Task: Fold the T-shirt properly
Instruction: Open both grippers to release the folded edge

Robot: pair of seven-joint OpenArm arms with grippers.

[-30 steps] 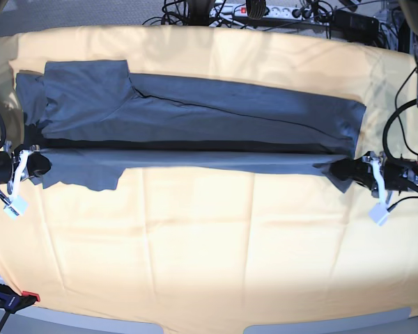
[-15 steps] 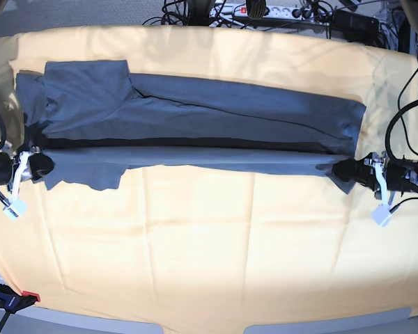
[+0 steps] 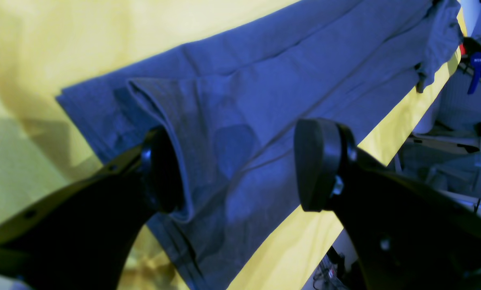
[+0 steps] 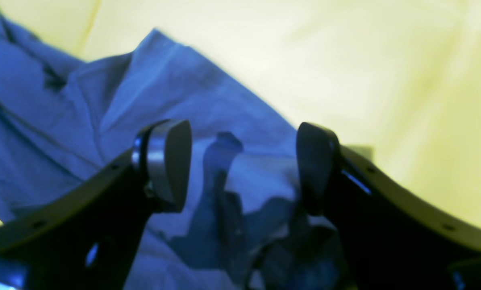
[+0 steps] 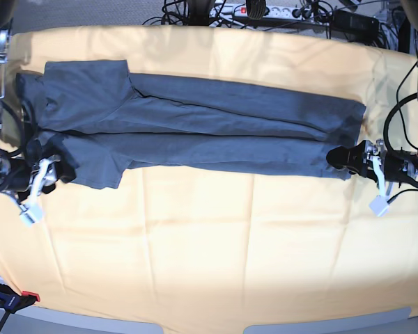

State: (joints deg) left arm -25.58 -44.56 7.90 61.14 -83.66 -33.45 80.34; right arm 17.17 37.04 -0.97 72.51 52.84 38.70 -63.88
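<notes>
Base view shows the T-shirt (image 5: 195, 125) lying flat as a long dark band across the far half of the yellow cloth (image 5: 209, 250), folded lengthwise so that one layer lies over the other. A sleeve sticks out toward the near side at the shirt's collar end, beside my right gripper (image 5: 53, 169). At the opposite end of the shirt, my left gripper (image 5: 341, 158) sits at the hem corner.

Seen from my left wrist, the shirt (image 3: 264, 80) runs away from me as a folded strip, and my left gripper (image 3: 236, 165) stands wide, its two black pads well apart. One pad (image 3: 163, 169) touches a raised fold of fabric; the other (image 3: 317, 161) hangs clear above the shirt. Nothing is pinched between them.

Seen from my right wrist, my right gripper (image 4: 244, 165) is also spread wide over a rumpled bit of the shirt (image 4: 163, 88), with the cloth (image 4: 385, 60) bright beyond it. The fabric bunches loosely under the gap, free of both pads.

Beyond the shirt, past the far edge of the cloth, cables (image 5: 195, 10) and a power strip (image 5: 272, 10) lie on the floor.
</notes>
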